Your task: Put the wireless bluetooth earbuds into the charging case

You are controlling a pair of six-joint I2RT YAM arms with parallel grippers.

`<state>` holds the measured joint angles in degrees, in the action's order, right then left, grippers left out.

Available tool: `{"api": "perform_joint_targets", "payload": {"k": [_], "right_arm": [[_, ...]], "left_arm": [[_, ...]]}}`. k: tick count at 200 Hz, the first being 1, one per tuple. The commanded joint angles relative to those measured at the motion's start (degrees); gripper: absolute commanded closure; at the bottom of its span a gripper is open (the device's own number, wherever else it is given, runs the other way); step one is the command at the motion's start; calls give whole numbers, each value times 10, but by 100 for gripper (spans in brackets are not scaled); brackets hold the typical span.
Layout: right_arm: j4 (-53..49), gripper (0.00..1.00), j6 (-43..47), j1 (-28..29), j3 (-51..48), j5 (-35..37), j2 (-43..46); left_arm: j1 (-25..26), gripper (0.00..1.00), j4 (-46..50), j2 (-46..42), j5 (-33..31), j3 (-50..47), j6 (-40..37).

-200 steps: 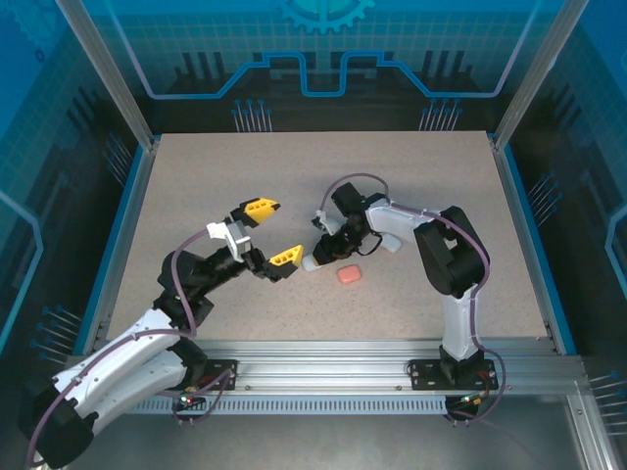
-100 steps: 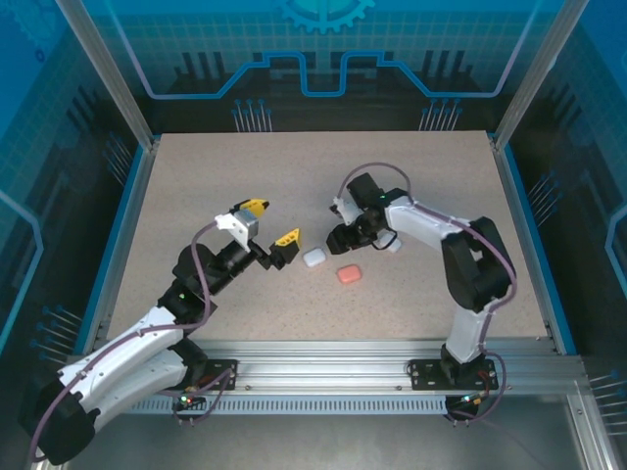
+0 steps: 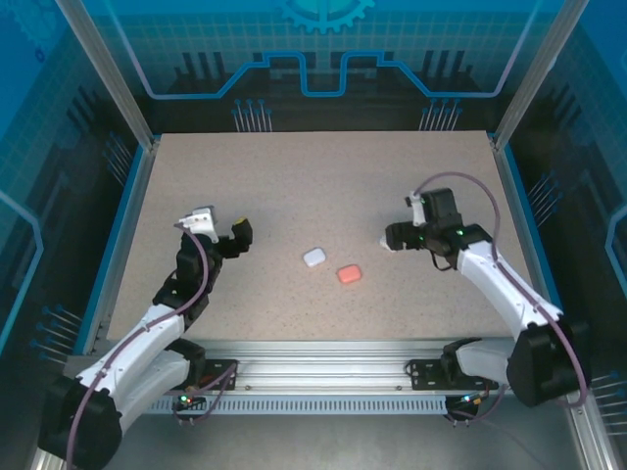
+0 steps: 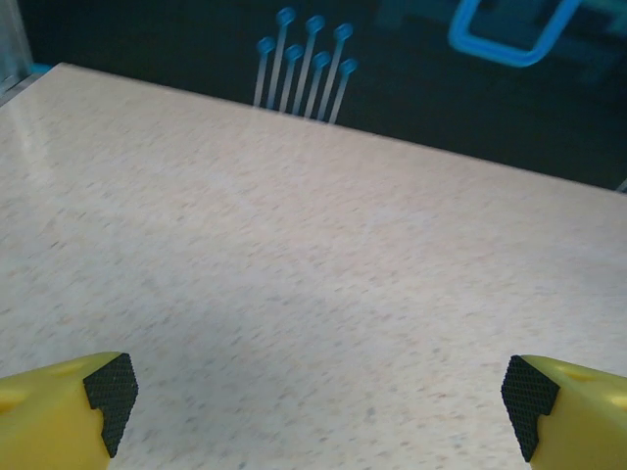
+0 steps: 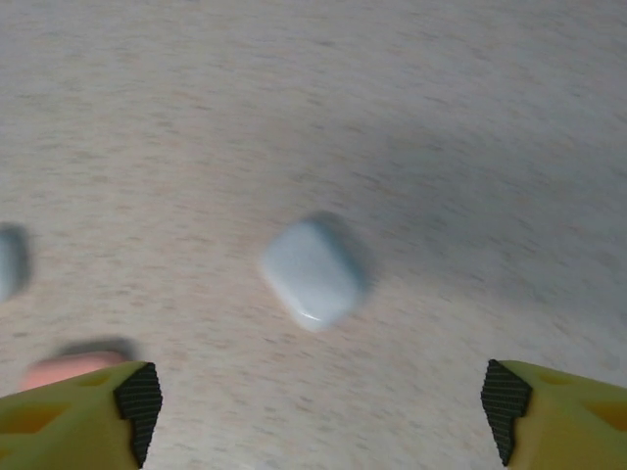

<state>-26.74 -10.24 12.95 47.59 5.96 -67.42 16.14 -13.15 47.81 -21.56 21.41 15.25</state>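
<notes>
A white case (image 5: 313, 272) lies ahead between the jaws of the right gripper (image 5: 321, 401), a pink case (image 5: 61, 370) beside one fingertip; the left gripper (image 4: 318, 392) faces open table (image 4: 294, 245).

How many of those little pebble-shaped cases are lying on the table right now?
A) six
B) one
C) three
C: a white case and a pink case lie close to each other, and a second white case lies further to the right.

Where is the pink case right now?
In the top view, the pink case lies on the table a little right of centre, just right of and nearer the arm bases than a white case, not touching it.
</notes>
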Motion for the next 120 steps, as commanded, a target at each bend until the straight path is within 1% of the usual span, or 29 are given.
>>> {"api": "perform_joint_targets", "payload": {"k": [1,14,31,38,46,51,59,67,78,98,103,109,114,120], "right_arm": [[72,0,-11,-41,-64,40,65],[112,0,-19,-63,-106,50,102],[165,0,-62,-91,-162,93,140],[200,0,-68,-101,-189,102,150],[244,0,-87,-104,-218,137,158],[239,0,-95,-107,-219,146,162],[262,0,-78,-111,-228,152,162],[300,0,-54,-111,-243,153,156],[342,0,-43,-111,-259,161,141],[417,0,-32,-113,-280,164,93],[455,0,-29,-113,-287,161,77],[489,0,-27,-113,-293,161,57],[489,0,-28,-114,-286,163,47],[516,0,-18,-113,-285,160,32]], "left_arm": [[-24,1,29,6,-32,-5,11],[-39,1,31,14,-41,-6,12],[-61,1,38,24,-43,1,17],[-64,1,33,27,-45,2,8],[-66,1,18,32,-48,0,-12],[-66,1,5,35,-50,-4,-29],[-68,1,-9,41,-59,-6,-52],[-69,1,-26,52,-70,-11,-72],[-75,1,-52,72,-79,-18,-91],[-87,1,-104,122,-68,-31,-113],[-88,1,-119,135,-64,-35,-119],[-88,1,-146,150,-60,-42,-122],[-88,1,-171,161,-56,-50,-123],[-88,1,-199,175,-51,-53,-130]]}}
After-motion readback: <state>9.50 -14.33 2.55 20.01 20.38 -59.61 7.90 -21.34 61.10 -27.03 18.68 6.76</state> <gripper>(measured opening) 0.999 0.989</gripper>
